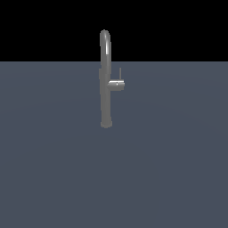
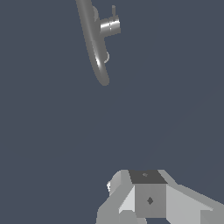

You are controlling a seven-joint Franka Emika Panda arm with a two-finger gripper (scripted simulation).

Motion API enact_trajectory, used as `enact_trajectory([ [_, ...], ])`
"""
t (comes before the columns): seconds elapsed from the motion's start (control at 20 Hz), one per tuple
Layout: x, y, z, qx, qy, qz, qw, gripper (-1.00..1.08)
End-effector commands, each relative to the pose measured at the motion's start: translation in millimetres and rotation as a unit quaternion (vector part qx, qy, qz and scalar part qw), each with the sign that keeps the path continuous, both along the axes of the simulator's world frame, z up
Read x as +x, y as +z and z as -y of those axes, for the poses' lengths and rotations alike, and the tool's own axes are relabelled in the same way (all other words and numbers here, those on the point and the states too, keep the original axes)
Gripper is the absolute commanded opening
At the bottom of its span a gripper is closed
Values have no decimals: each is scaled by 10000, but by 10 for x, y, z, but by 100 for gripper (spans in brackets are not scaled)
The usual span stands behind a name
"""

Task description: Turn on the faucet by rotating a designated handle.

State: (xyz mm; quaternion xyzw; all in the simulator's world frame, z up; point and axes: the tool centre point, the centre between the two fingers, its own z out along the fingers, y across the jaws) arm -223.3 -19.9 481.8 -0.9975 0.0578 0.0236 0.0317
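Presently, the faucet (image 1: 106, 80) is standing upright on the flat grey floor (image 1: 53, 169), its handle (image 1: 116, 83) jutting sideways from the column with a thin rod rising at its end. In the wrist view, the pincer (image 2: 146, 199) is hanging well apart from the faucet (image 2: 94, 41) and handle (image 2: 109, 26), touching nothing. Whether its jaws are apart or together cannot be told.

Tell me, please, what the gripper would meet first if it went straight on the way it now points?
Probably just the bare grey floor: the faucet and its handle sit off that line. The gripper is only partly visible, so depth is uncertain.
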Motion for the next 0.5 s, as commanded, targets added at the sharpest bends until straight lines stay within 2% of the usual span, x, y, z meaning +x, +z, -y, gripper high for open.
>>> enact_trajectory([
  [0.0,80,-7,-20,100,-95,-111,9998,-100],
  [0.45,517,-60,-100,649,-609,-704,9935,-100],
])
